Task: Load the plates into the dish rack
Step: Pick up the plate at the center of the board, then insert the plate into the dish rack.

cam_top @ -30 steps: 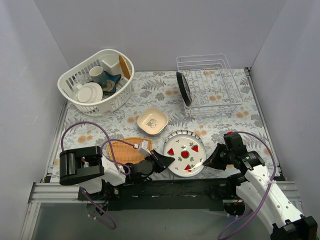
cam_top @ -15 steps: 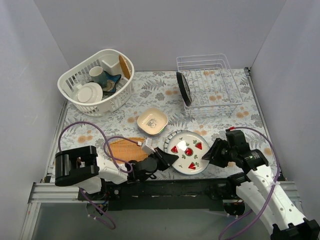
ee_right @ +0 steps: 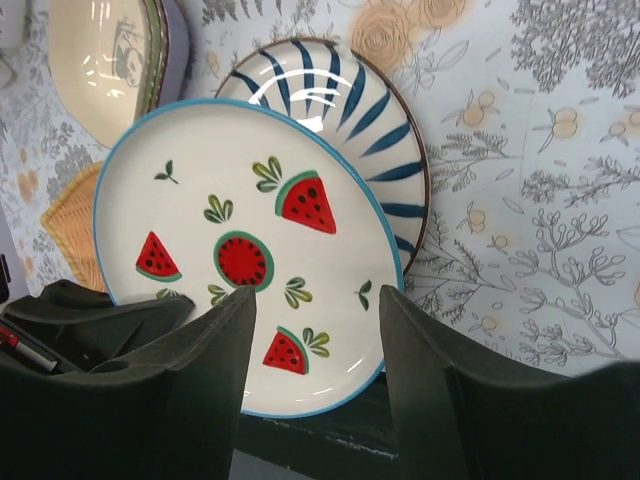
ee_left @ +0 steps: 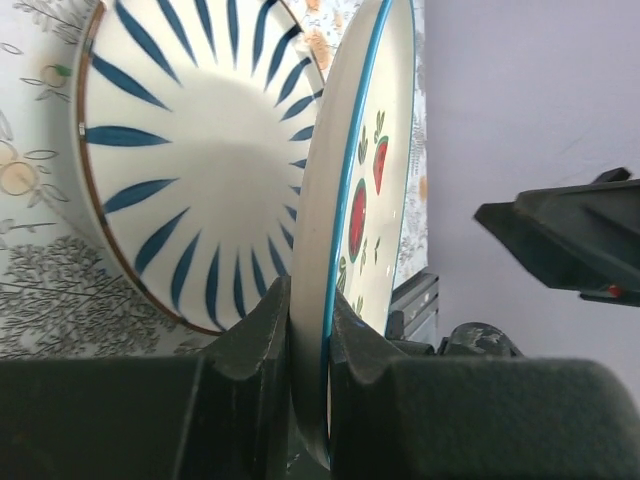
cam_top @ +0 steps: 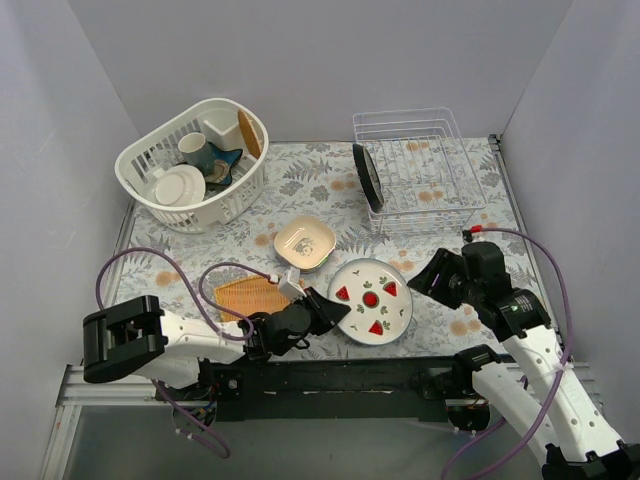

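Note:
The white plate with red watermelon marks (cam_top: pixel 371 301) is tilted up, and my left gripper (cam_top: pixel 328 306) is shut on its left rim. In the left wrist view the plate's blue-edged rim (ee_left: pixel 352 200) is pinched between the jaws of that gripper (ee_left: pixel 310 300). A blue-striped plate (ee_right: pixel 370 110) lies under it. My right gripper (cam_top: pixel 436 279) stands open just right of the plate, touching nothing; its fingers (ee_right: pixel 215 380) frame the plate (ee_right: pixel 240 250). A dark plate (cam_top: pixel 367 177) stands upright at the left end of the white wire dish rack (cam_top: pixel 425 170). A cream dish (cam_top: pixel 304 243) lies mid-table.
An orange woven tray (cam_top: pixel 248 294) lies left of the held plate, partly under my left arm. A white slotted basket (cam_top: pixel 160 190) with cups and a small white plate stands at the back left. Grey walls close in the table on three sides.
My right gripper has opened, risen and moved toward the far side of the table. The left gripper kept its grip and carried the plate up and away from the near edge.

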Tool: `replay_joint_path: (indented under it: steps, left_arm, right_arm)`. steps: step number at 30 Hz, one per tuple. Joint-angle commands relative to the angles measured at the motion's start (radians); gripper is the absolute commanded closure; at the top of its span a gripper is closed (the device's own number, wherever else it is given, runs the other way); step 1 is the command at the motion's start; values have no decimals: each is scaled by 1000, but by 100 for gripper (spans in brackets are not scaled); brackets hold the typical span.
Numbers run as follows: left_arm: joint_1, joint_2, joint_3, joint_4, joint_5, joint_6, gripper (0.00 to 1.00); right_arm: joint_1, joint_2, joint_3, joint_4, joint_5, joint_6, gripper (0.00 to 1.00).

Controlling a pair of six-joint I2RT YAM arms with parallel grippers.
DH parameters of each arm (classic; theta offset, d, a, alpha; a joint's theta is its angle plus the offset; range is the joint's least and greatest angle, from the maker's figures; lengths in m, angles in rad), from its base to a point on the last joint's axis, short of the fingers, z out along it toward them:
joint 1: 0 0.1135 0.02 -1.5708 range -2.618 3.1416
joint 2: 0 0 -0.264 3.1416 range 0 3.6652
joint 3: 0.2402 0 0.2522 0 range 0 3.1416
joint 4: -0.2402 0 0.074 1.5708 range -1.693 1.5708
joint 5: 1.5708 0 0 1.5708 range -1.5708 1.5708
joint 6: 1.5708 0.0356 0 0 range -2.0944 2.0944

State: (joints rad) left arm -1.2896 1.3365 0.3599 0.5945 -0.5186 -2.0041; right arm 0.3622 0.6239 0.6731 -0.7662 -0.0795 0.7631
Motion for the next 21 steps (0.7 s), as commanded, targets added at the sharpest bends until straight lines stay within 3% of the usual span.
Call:
replay_joint_path:
  steps: [1, 10, 15, 21]
  left_arm:
    - [48, -117, 68, -15, 11, -90, 100]
    - [251, -243, 108, -79, 204, 60, 100]
    - [378, -258, 198, -124, 391, 155, 100]
    - [538, -232, 324, -225, 622, 260, 100]
  right_arm:
    - [3, 16, 54, 64, 104, -50, 40]
    - [3, 62, 49, 194, 80, -100, 38]
    - [3, 105, 77, 277, -14, -136, 38]
    - [3, 172, 144, 332, -23, -208, 38]
